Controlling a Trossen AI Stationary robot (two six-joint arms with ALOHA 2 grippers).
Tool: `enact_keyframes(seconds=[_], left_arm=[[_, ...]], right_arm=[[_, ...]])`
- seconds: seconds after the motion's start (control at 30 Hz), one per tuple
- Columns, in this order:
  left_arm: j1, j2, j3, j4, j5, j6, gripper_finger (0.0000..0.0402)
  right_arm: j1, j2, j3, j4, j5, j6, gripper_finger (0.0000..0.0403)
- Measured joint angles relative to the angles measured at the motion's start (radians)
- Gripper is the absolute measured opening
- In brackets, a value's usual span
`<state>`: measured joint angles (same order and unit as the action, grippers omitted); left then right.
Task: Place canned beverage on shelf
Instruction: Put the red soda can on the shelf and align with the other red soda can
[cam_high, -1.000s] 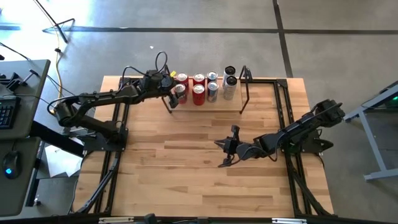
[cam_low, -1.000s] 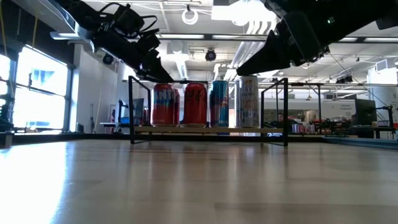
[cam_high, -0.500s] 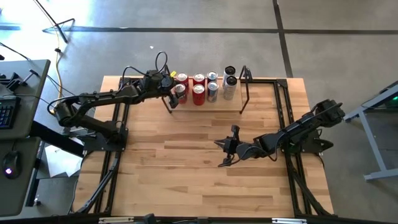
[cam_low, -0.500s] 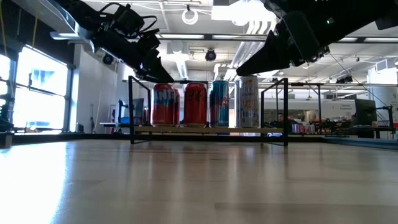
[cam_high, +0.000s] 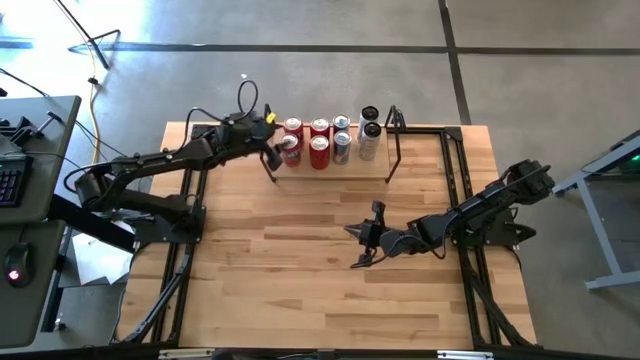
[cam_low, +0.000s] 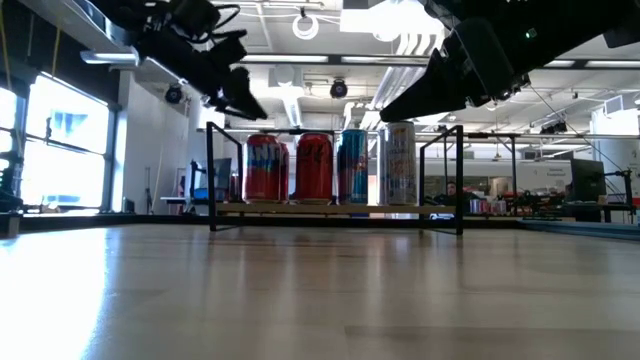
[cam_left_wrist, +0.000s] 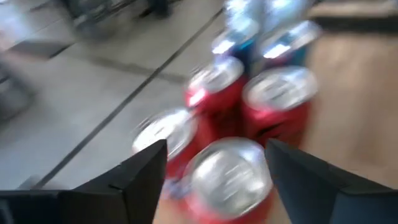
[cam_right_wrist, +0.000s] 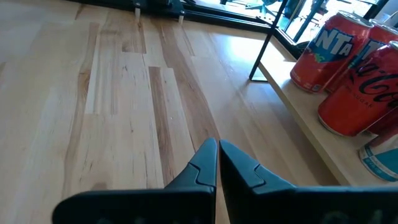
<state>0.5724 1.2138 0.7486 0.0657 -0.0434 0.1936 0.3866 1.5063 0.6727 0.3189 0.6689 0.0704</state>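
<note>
Hangs over the shelf's (cam_right_wrist: 311, 134) left end: left gripper (cam_left_wrist: 216, 146), fingers spread wide to either side of the can (cam_left_wrist: 230, 174), gripping nothing. Stands upright at the front of the board, just beside the black rod frame and close against the other cans. Looks like the release step, so:

- Keep the fingers wide and rise straight up until well clear of the rim.
- Avoid any sideways drift; could topple the tight row.
- Pull back away from the rod frame only once clear.

Rests shut over the middle of the table (cam_right_wrist: 124, 112), well apart from the shelf: right gripper (cam_right_wrist: 217, 149).

Reads "NTA" in white on blue on the end can, probably Fanta. Shows part of a black Coca-Cola script on the neighbour can (cam_right_wrist: 360, 93). Cannot make out the writing on the blue can (cam_low: 352, 165) or the tall pale can (cam_low: 397, 160).
</note>
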Motion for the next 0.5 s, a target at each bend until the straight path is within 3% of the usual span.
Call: enact_keyframes(seconds=[0.13, 0.5], left_arm=[[-0.002, 0.001, 0.008, -0.103, -0.171, 0.023, 0.0207], [-0.043, 0.005, 0.028, -0.122, -0.203, 0.08, 0.0011]], right_arm=[[0.0, 0.0, 0.0, 0.0, 0.0, 0.0, 0.0002], [0.0, 0.0, -0.001, 0.0, 0.0, 0.0, 0.0002]])
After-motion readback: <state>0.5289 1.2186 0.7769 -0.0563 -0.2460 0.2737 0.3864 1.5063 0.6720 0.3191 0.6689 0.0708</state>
